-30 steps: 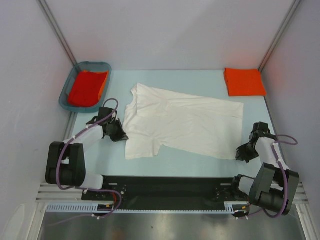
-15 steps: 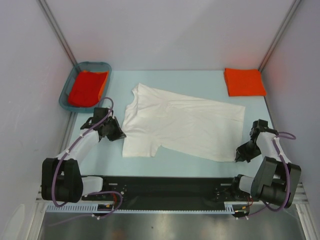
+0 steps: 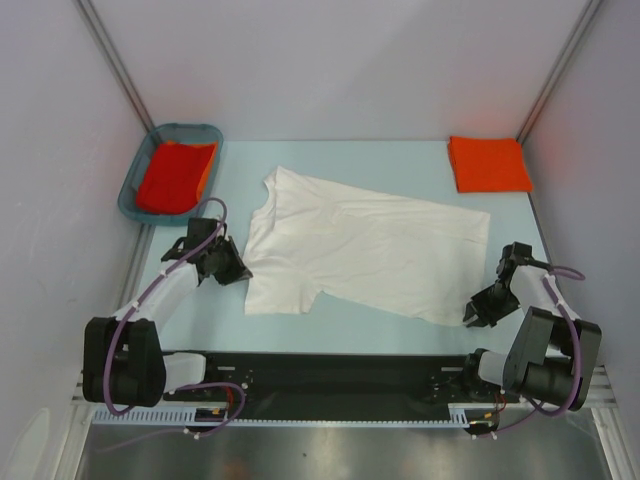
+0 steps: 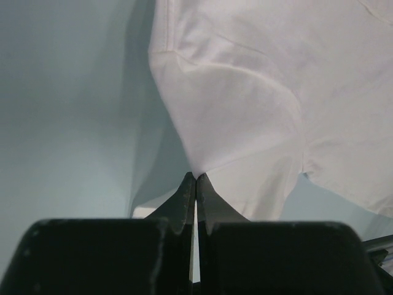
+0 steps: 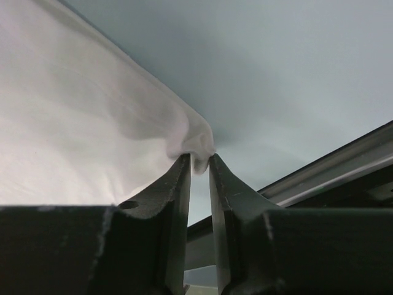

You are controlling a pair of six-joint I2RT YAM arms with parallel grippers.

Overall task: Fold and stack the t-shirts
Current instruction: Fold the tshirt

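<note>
Three shirts show in the top view. The white shirt point(image 3: 360, 245) lies flat mid-table. Its long axis runs from far left to near right, with the collar end toward the left arm and the hem toward the right arm. The left claw point(image 3: 243, 271) sits at the shirt's left edge, just beside the near sleeve. The right claw point(image 3: 471, 317) sits at the near hem corner. Each arm is nearest its own end, and the cloth lies inboard of both claws. An orange shirt point(image 3: 175, 175) rests in the basket point(image 3: 128, 200) at far left. A folded orange shirt point(image 3: 488, 163) lies at far right on the table point(image 3: 400, 155).

Left wrist view: the left claw point(image 4: 195, 179) is closed tight, pinching the white shirt point(image 4: 258, 92) at its edge. The cloth rises to a peak at the tips.

Right wrist view: the right claw point(image 5: 198, 161) is nearly closed, with a bunched hem corner of the white shirt point(image 5: 80, 123) caught between its tips.

We judge that the coming fold depends on both claws carrying their ends across the long axis together.
</note>
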